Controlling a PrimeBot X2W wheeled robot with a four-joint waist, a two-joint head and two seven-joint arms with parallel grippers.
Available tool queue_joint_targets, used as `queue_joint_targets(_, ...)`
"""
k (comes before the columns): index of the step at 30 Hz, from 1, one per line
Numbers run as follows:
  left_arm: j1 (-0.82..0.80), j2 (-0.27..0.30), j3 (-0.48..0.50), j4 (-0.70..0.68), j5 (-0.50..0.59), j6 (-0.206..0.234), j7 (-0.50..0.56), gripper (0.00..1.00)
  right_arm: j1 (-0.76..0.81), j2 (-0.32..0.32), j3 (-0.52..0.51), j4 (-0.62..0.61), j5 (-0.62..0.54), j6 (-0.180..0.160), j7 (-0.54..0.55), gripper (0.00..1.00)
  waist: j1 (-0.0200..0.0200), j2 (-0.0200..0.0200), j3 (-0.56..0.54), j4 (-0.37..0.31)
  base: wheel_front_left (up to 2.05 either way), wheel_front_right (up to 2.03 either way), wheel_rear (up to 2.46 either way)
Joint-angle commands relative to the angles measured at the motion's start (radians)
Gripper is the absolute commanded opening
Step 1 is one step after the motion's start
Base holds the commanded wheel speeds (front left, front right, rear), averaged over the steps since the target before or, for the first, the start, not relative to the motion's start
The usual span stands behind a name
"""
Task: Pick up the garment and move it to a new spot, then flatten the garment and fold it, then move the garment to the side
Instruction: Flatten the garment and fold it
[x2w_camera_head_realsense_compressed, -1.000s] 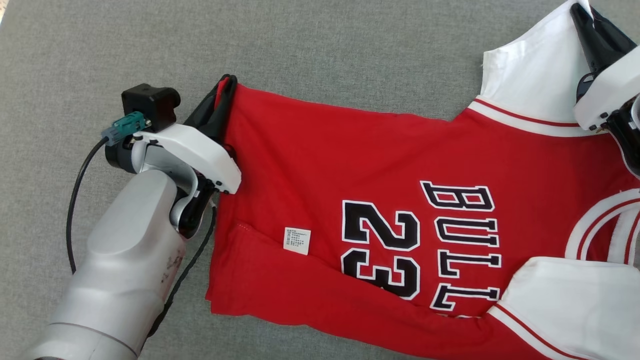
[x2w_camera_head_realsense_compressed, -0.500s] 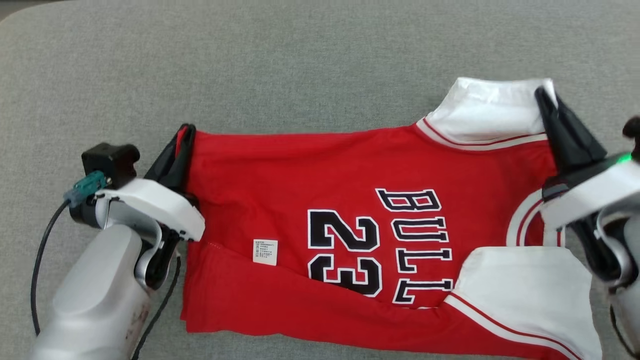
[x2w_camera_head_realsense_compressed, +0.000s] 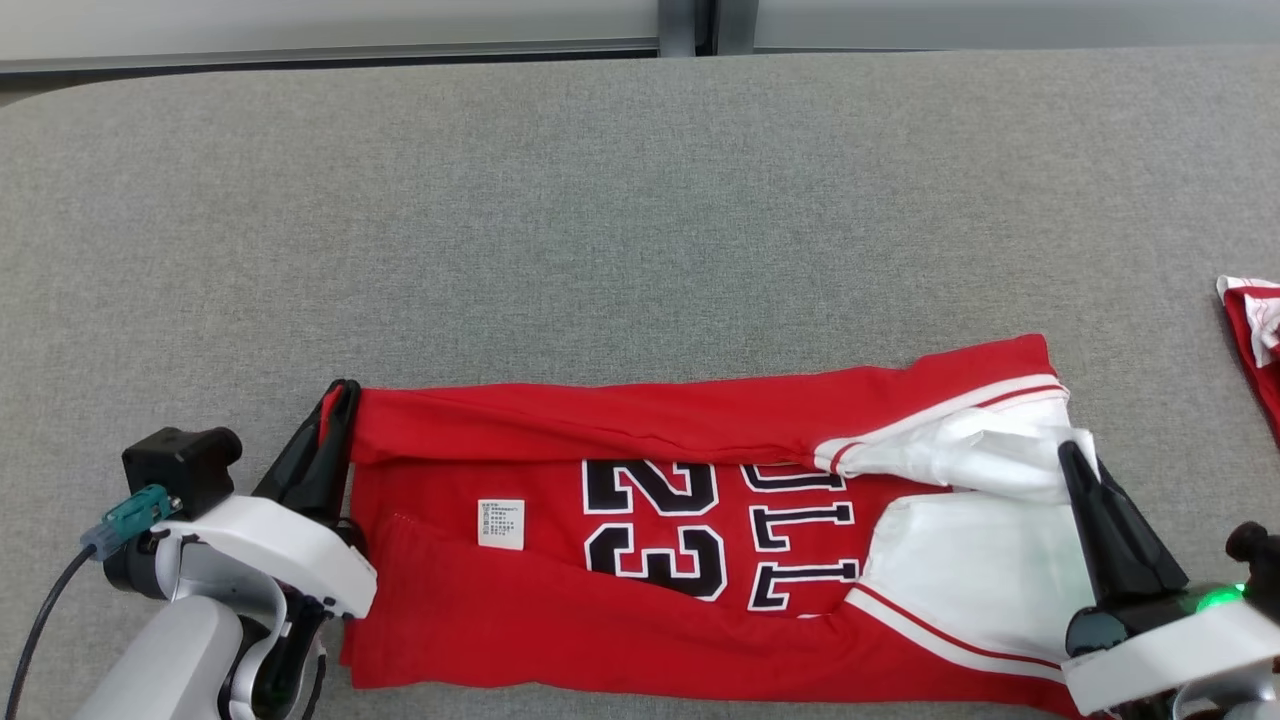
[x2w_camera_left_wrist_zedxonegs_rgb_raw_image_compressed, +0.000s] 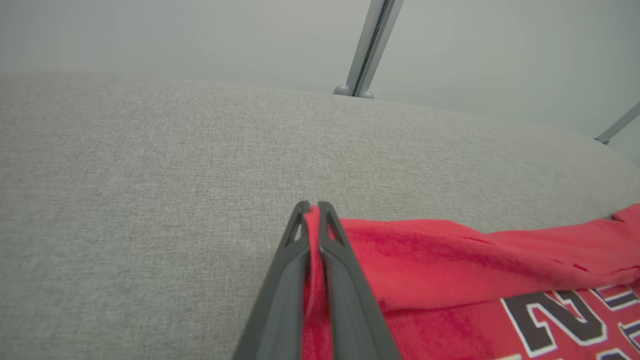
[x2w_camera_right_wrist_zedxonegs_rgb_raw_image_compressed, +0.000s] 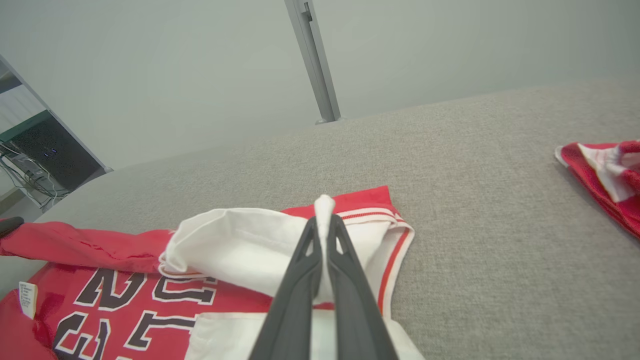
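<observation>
The head camera looks steeply down over the whole jersey (x2w_camera_head_realsense_compressed: 520, 620). Wrist cameras sit low, close at opposite jersey ends, looking past its far edge; all share its black numerals (x2w_camera_head_realsense_compressed: 655, 565).

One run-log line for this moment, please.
step: fold | left gripper: shut on jersey hem | right gripper: shut on jersey sleeve | far edge: doubled over lettering

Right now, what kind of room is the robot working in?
Probably a robot test lab, not a home: a big grey fabric-covered table, a bare wall with a metal post, and a dark shelf with loose cables.
</observation>
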Motion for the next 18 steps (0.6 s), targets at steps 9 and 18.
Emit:
queue_joint_targets(9, 0.118, 0.049, -0.004, -0.123, -0.029, 0.051, 0.072, 0.00, 0.140, 0.057, -0.042, -0.061, -0.040, 0.000, 0.037, 0.42, 0.0000, -0.0001, -0.009, -0.009, 0.00, 0.00, 0.00)
queue_joint_targets(18, 0.223, 0.047, 0.023, -0.151, 0.016, 0.120, -0.053, 1.00, 0.203, 0.124, -0.096, -0.092, -0.226, 0.000, -0.036, 1.00, 0.0000, -0.0001, -0.037, -0.035, 0.00, 0.00, 0.00)
